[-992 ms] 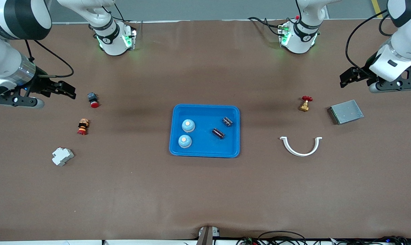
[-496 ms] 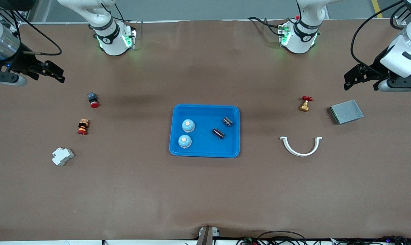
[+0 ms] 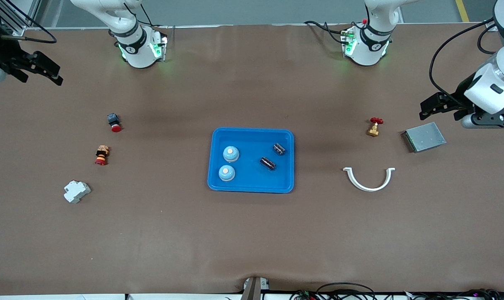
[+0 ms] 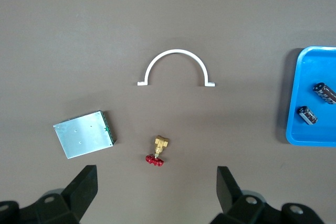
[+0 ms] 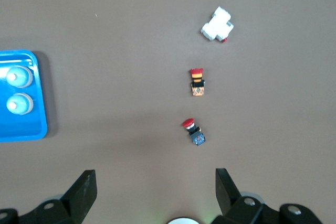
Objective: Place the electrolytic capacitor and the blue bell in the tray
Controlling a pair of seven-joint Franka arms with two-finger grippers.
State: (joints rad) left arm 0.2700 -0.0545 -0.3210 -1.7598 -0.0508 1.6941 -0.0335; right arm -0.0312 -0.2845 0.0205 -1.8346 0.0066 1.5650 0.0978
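Hanging with fingers spread wide and nothing between them, left gripper (image 3: pixel 440 105) up over the table's edge at the left arm's end, near a grey metal box (image 3: pixel 425 137) and a small brass valve with a red handle (image 3: pixel 374 126); fingers (image 4: pixel 84 184) seen parted in the left wrist view too. Likewise empty and open, right gripper (image 3: pixel 38 70) raised over the right arm's end of the table, well apart from any object. Lying in the blue tray (image 3: pixel 252 186) at mid-table: two blue bells (image 3: pixel 231 153) side by side toward the right arm's end, two dark capacitors (image 3: pixel 267 163) toward the left arm's end, all inside the rim. Judging from that, placing done and both arms clear of the tray. Left out as unrelated: white curved clip (image 3: pixel 369 178), red push button (image 3: pixel 114 122), red-and-yellow knob (image 3: pixel 102 155), white breaker (image 3: pixel 76 191).
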